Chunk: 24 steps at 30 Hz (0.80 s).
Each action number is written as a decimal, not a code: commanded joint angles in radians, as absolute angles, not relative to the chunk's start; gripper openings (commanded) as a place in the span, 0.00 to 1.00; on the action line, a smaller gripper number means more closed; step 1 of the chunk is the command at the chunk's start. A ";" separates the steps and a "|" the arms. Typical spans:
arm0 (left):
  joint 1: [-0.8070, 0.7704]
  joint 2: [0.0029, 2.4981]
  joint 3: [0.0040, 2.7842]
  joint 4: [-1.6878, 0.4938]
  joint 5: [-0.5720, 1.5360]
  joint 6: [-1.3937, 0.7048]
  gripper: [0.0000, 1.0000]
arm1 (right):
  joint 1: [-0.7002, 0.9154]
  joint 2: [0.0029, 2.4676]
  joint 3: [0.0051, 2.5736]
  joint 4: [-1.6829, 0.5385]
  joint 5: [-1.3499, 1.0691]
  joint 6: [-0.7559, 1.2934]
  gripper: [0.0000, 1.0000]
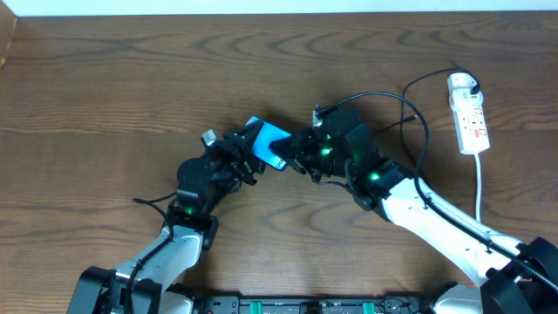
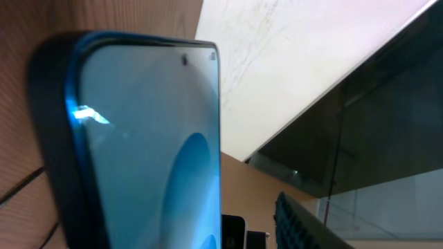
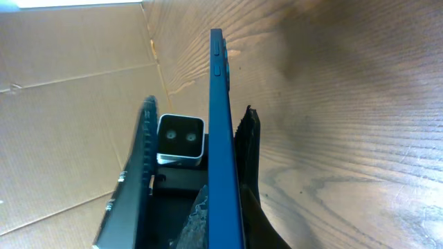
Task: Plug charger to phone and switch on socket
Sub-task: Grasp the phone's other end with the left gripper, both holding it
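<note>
Left hand (image 1: 251, 150) grips the phone (image 1: 270, 142) (blue screen lit) over the bench (image 1: 105, 105); right hand (image 1: 299, 162) is at its end, open or closed I cannot tell.

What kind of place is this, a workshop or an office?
Most likely a robot test bench in a lab: two robot arms work over a wooden table, with a phone and a power strip.

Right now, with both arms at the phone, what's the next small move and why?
Probably close the right gripper on the phone. The phone stands on edge between its open fingers, one close, the other apart. The left gripper is at the far end, but its grip is not visible. The charger is in neither gripper, tip beside the right arm, so plugging has to wait.
</note>
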<state>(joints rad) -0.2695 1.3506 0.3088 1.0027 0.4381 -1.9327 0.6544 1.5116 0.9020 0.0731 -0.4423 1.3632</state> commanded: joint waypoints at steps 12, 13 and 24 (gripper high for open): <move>-0.274 1.343 0.322 0.953 0.406 -1.925 0.23 | 0.642 1.528 0.905 0.059 -0.572 1.361 0.01; -0.274 1.343 0.322 0.956 0.406 -1.925 0.22 | 0.642 1.528 0.905 0.059 -0.572 1.361 0.01; -0.274 1.343 0.322 1.087 0.416 -1.925 0.19 | 0.642 1.528 0.905 0.060 -0.556 1.401 0.01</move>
<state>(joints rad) -0.2787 1.3552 0.3012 1.0325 0.4286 -1.9259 0.6304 1.5208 0.9184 0.0898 -0.5087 1.3911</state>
